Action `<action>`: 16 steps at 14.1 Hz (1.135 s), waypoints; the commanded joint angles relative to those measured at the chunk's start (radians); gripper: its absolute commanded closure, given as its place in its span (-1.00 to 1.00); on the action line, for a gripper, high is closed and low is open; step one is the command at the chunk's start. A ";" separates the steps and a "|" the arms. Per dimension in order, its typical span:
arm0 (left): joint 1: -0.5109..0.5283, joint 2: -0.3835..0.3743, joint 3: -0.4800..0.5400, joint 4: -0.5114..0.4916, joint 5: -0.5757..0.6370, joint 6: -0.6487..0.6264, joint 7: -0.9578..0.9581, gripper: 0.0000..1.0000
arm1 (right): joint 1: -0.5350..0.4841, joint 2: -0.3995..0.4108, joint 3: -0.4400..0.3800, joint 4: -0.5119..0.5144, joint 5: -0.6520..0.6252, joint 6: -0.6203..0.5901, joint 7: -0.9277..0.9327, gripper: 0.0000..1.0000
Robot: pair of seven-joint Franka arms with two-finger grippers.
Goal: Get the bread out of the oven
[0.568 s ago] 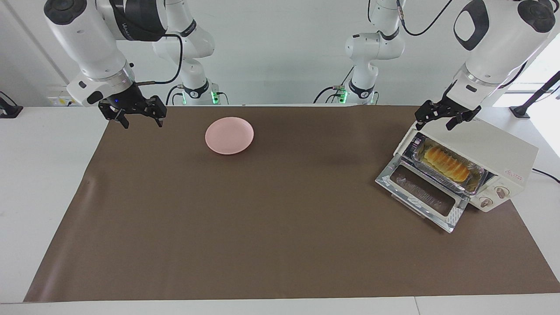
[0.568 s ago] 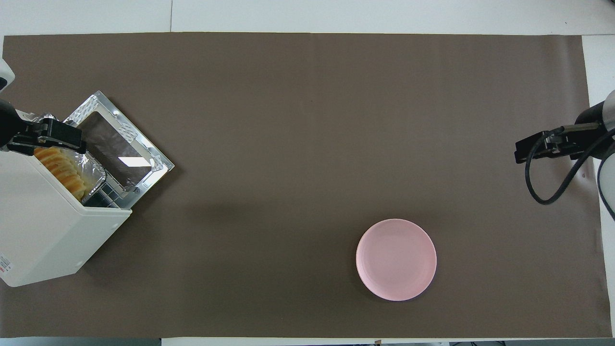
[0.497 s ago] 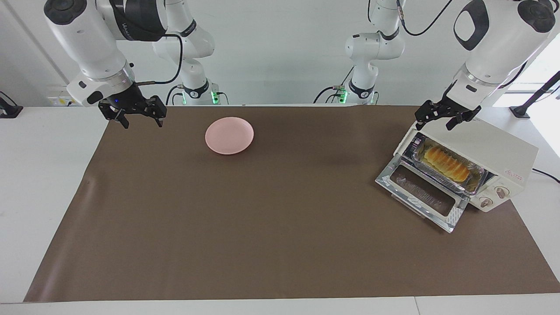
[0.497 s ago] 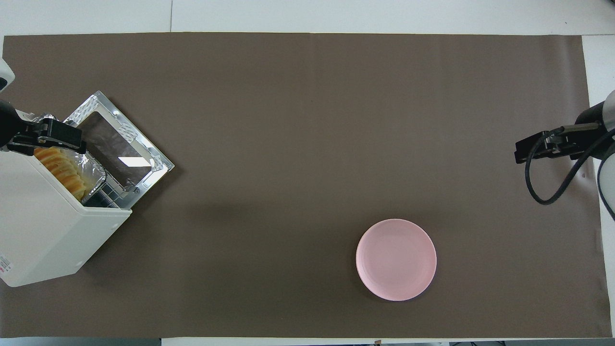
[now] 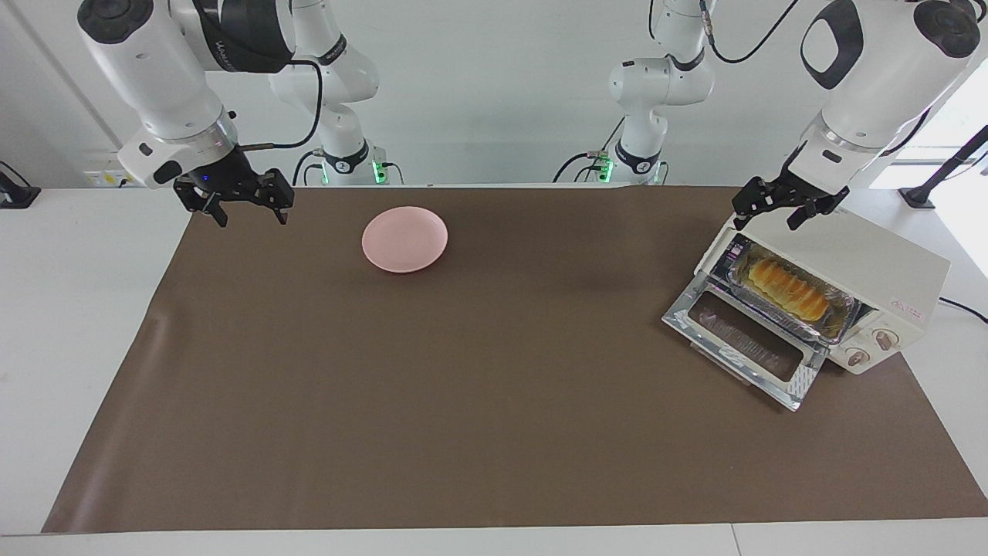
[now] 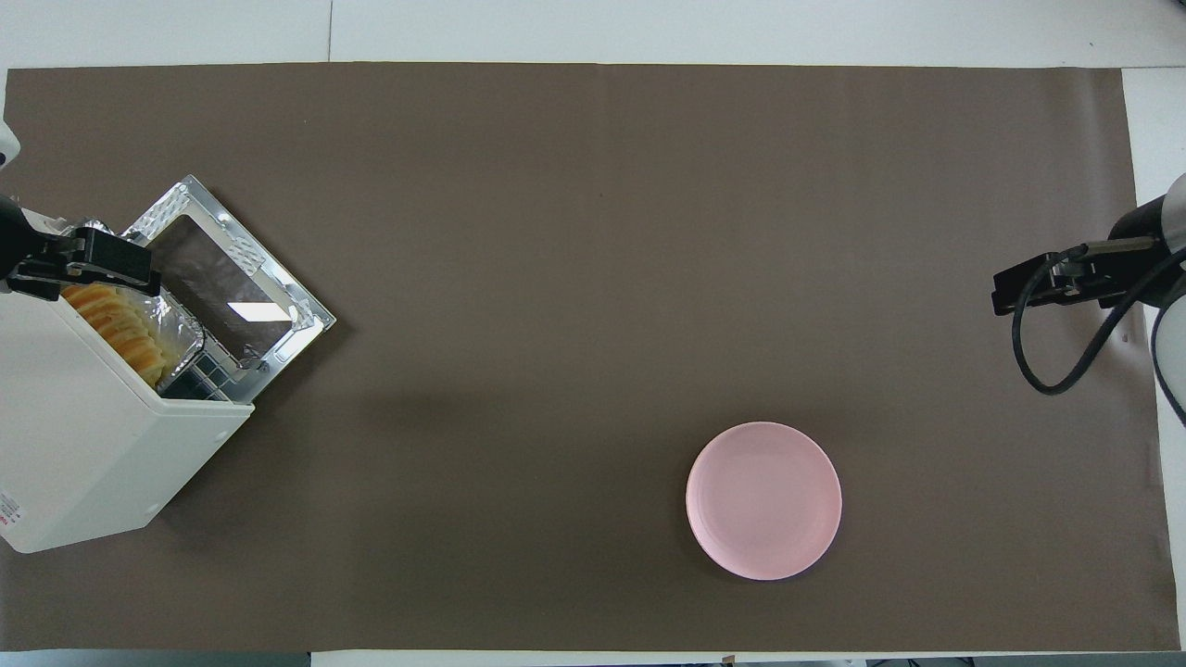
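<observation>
So far, facing view: oven (image 5: pixel 888 270) door down, bread (image 5: pixel 787 289) in foil tray (image 5: pixel 837 324) inside, untouched. Left gripper (image 5: pixel 778 213) over oven top, fingers apart, empty. Right gripper (image 5: pixel 245 210) waits, fingers apart.
Overhead view: pink plate (image 6: pixel 764 501) bare; removal not begun.

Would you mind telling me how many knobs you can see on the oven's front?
2. Both sit on the oven's front panel beside the open door: one knob higher, the other knob just below it. None appears hidden.
</observation>
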 commanded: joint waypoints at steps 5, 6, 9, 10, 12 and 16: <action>0.031 -0.006 0.004 -0.003 0.046 0.007 -0.116 -1.00 | -0.005 -0.016 0.006 -0.010 -0.004 -0.012 0.009 -1.00; 0.029 0.011 0.004 0.014 0.054 0.004 -0.133 -1.00 | -0.007 -0.016 0.006 -0.011 -0.004 -0.012 0.011 -1.00; 0.011 0.183 0.005 0.174 0.109 -0.009 -0.251 -1.00 | -0.005 -0.016 0.006 -0.010 -0.004 -0.012 0.011 -1.00; -0.016 0.248 0.005 0.240 0.143 -0.026 -0.289 -1.00 | -0.005 -0.016 0.006 -0.011 -0.004 -0.012 0.009 -1.00; -0.047 0.374 0.008 0.359 0.168 -0.027 -0.390 -1.00 | -0.005 -0.016 0.006 -0.010 -0.004 -0.012 0.009 -1.00; -0.075 0.431 0.007 0.342 0.267 0.003 -0.582 -1.00 | -0.007 -0.016 0.006 -0.011 -0.004 -0.012 0.011 -1.00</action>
